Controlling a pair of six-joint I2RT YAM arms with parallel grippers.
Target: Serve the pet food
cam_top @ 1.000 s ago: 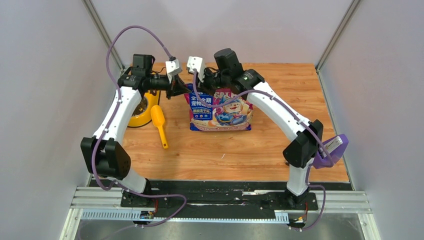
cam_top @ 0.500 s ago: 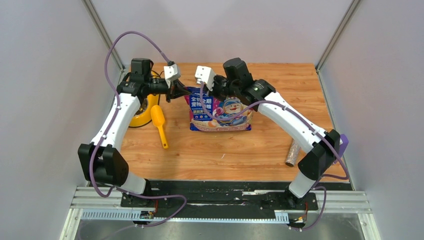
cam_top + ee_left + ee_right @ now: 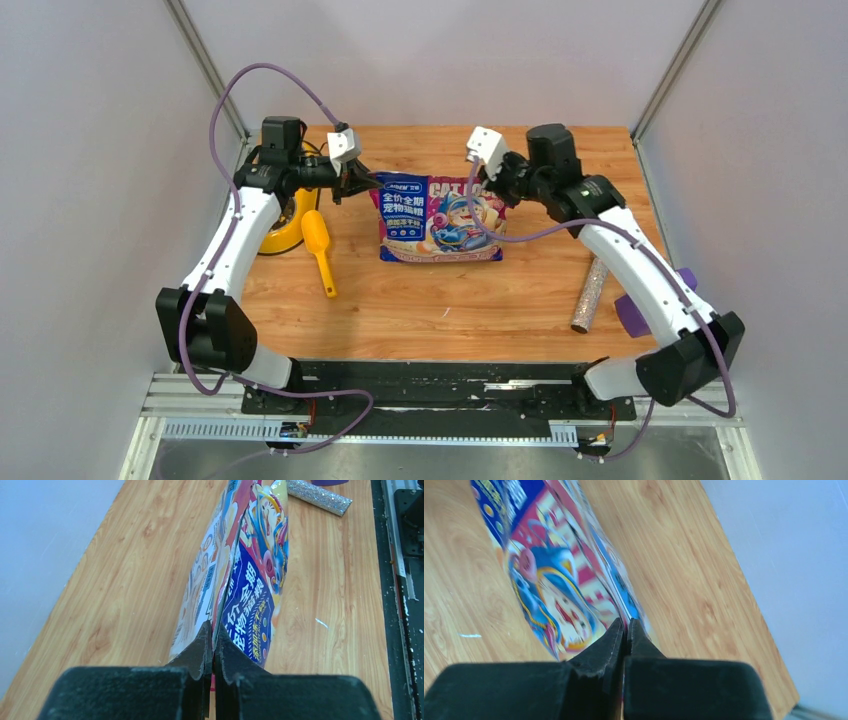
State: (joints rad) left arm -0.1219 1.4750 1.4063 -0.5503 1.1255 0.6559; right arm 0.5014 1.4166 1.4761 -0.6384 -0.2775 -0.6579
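Item: glossy pink, blue and white "CAT FOOD" bag [image 3: 440, 220], mid wooden desk [image 3: 450, 300], propped by its top edge. Grips: left pincer [image 3: 214, 635] clamped on bag's top-left corner; right pincer [image 3: 625, 627] apparently clamped on its top-right corner, view blurred. Step: sealing the bag. Next, likely: finish pressing the mouth shut. Yellow plastic scoop [image 3: 320, 250] lies left of bag.

A table of orange-brown wood-grain board [image 3: 450, 300] fills the middle of the top view. Plain pale grey-lilac walls close it in: a back wall [image 3: 440, 60] across the top of the frame, a left wall [image 3: 80, 200] and a right wall [image 3: 770, 200] down the sides. A slim silver metal strut [image 3: 205, 65] slants along the upper left corner seam, and a matching strut [image 3: 675, 65] slants along the upper right. At the bottom of the frame a black mounting plate [image 3: 450, 372] borders the board, followed by ribbed aluminium rails [image 3: 190, 398] and a dull grey metal strip [image 3: 450, 462]. The light is soft and even.
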